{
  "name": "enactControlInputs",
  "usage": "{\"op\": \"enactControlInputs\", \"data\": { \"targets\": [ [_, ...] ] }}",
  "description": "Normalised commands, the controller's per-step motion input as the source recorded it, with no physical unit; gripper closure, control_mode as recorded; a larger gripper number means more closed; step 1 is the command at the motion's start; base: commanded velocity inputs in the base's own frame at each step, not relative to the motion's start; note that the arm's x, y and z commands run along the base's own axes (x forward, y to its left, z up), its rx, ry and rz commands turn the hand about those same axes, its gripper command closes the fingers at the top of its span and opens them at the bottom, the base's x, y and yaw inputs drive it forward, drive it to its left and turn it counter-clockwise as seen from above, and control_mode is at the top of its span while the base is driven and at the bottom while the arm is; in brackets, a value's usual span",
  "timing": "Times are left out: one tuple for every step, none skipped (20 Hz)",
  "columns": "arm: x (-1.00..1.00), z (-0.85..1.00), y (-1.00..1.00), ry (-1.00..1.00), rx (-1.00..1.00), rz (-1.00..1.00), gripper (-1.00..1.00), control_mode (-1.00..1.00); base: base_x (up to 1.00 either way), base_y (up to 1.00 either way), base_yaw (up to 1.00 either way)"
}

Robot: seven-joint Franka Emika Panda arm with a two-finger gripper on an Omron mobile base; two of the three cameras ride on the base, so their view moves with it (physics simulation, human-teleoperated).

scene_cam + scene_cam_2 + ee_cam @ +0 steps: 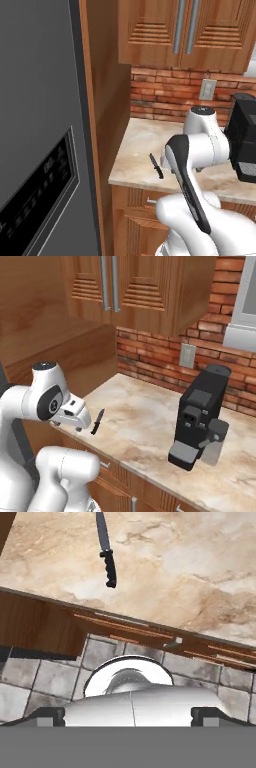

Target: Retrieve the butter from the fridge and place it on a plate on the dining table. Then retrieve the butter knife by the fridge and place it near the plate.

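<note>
One butter knife (156, 165) is my concern now, lying flat on the beige marbled bench (150, 426) just beside the fridge (35, 125), close to the bench's front edge and clear of anything else. From the hand view I see its dark handle (109, 568) pointing toward the edge and the thin grey blade (102, 531) running away from me toward the brick wall (165, 363). A black coffee machine (200, 416) stands well apart, farther along the bench.

My pincer (75, 415) hangs off the front of the bench, near the knife but not touching it, its two dark tips (50, 716) spread as wide as they go with nothing between them.

I judge the knife light, stiff and slim, so weight won't trouble me; the trouble is how low it sits on hard stone. I'd take it across the handle, which looks thicker and less slippery than the blade, with the jaws square to its length. A glancing touch could skate it sideways or off the edge.
</note>
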Motion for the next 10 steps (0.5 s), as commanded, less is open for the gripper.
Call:
{"op": "enactControlInputs", "data": {
  "targets": [
    [1.0, -0.49, 0.0, -0.15, 0.08, -0.28, -1.0, -1.0, 0.0, 0.0, 0.0],
    [0.93, -0.31, 0.09, -0.13, 0.05, -0.22, -1.0, -1.0, 0.0, 0.0, 0.0],
    [0.97, -0.26, 0.1, -0.13, 0.0, -0.11, -1.0, -1.0, 0.0, 0.0, 0.0],
    [0.96, -0.24, 0.0, -0.05, 0.0, 0.0, -1.0, -1.0, 0.0, 0.0, 0.0],
    [0.86, -0.21, -0.13, 0.0, 0.0, 0.03, -1.0, -1.0, 0.0, 0.0, 0.0],
    [0.87, -0.16, 0.0, -0.04, 0.0, 0.08, -1.0, -1.0, 0.0, 0.0, 0.0],
    [0.73, -0.26, 0.0, 0.0, 0.0, 0.04, -1.0, -1.0, 0.0, 0.0, 0.0],
    [0.79, -0.33, 0.0, 0.0, 0.0, 0.05, -1.0, -1.0, 0.0, 0.0, 0.0],
    [0.81, -0.34, 0.0, 0.0, 0.0, 0.14, -1.0, -1.0, 0.0, 0.0, 0.0],
    [0.88, -0.28, 0.02, 0.0, 0.0, 0.23, -1.0, -1.0, 0.0, 0.0, 0.0]
  ]
}}
